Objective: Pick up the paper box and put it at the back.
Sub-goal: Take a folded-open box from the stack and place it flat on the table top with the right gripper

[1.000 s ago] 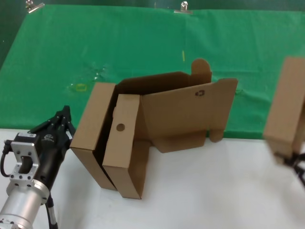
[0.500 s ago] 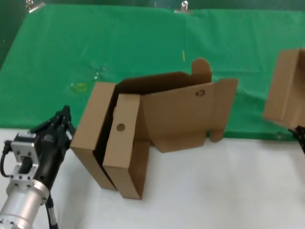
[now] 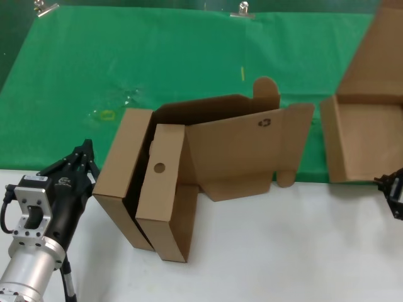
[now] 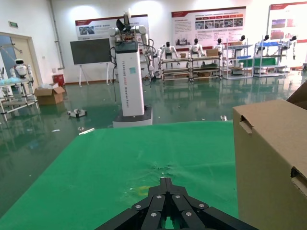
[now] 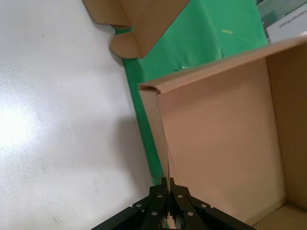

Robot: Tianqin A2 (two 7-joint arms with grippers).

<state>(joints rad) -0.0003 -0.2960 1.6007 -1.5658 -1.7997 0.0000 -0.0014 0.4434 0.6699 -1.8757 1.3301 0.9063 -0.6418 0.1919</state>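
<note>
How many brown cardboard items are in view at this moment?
4. The open paper box at far right, its wall pinched by the right gripper; a plain box centre-left; the flat box with a round hole beside it; the cardboard sheet behind. Others may be hidden.

Printed marks, legible or partly so:

- Cardboard sheet (image 3: 252, 148): small dark recycling symbol (image 3: 265, 123) on its face, near its 1 o'clock corner.
- White robot column (image 4: 130, 79), left wrist view: vertical lettering down its front, too small to read.
- Wall posters (image 4: 208, 26): red headers and text blocks, illegible.
- Green wall sign (image 4: 13, 24) at 10 o'clock: illegible.

No other text readable.
</note>
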